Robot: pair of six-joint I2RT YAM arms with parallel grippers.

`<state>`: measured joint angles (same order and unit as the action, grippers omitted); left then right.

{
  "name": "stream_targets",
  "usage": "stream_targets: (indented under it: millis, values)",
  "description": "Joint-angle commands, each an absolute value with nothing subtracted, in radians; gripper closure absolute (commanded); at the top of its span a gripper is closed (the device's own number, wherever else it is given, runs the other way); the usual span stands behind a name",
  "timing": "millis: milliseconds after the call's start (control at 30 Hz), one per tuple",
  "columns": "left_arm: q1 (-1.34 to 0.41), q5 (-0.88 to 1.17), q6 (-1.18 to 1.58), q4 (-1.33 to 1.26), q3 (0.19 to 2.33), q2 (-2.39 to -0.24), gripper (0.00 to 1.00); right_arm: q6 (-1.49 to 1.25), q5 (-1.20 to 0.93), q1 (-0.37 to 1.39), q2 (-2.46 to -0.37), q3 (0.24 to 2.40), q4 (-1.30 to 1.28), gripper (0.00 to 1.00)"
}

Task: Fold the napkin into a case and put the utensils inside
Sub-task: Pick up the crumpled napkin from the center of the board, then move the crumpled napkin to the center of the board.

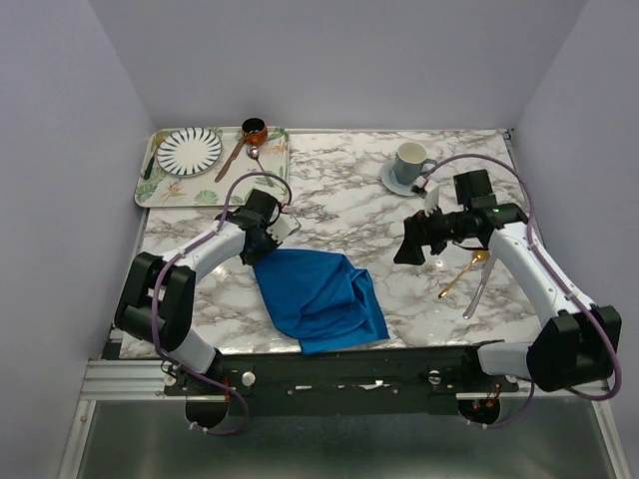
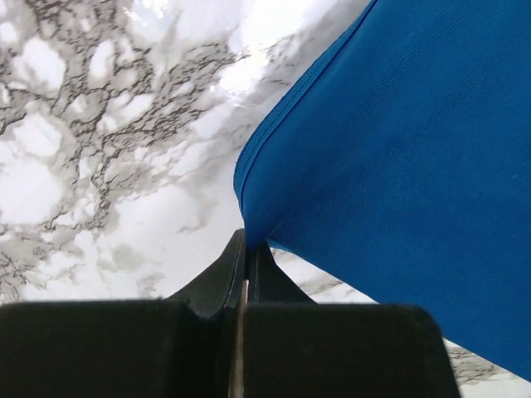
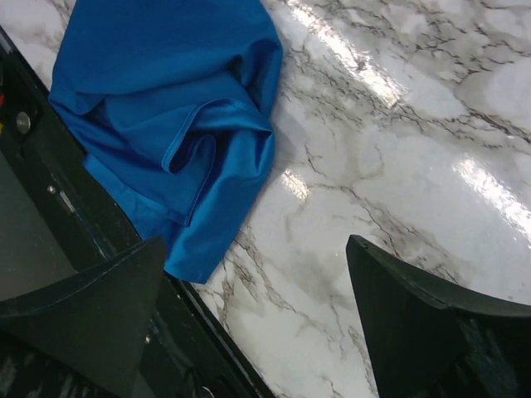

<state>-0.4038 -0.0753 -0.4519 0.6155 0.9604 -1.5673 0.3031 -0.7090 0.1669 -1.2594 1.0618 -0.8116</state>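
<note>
Napkin (image 1: pixel 321 296), plain blue, corner tight in L gripper (image 2: pixel 247 247), marble table (image 2: pixel 99 166).

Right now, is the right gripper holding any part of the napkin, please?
No, the right gripper stands wide open over the marble table, the napkin lying clear of it.

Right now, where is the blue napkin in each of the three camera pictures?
Top external: the napkin lies crumpled, low centre.
Left wrist: the napkin fills the right side, its corner pinched by the left gripper.
Right wrist: the napkin sits upper left, bunched.
Shared landmark: the marble tabletop under it.
</note>
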Motion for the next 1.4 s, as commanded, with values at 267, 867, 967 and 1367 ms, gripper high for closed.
stream_targets:
  millis: [267,867,967,1367]
  values:
    - [-0.315,0.026,-0.396,0.627,0.979,-1.482,1.00,0.178,-0.718,0.393,-1.670,1.227,-0.661,0.19]
    - [-0.295,0.098,-0.342,0.618,0.992,-1.494,1.00,0.129,-0.744,0.522,-2.031,1.365,-0.698,0.44]
    - [-0.295,0.115,-0.333,0.629,1.014,-1.500,1.00,0.149,-0.764,0.519,-2.025,1.390,-0.744,0.99]
    - [-0.299,0.294,-0.244,0.799,1.463,-1.516,1.00,0.363,-0.612,0.410,-1.605,1.528,-0.925,0.99]
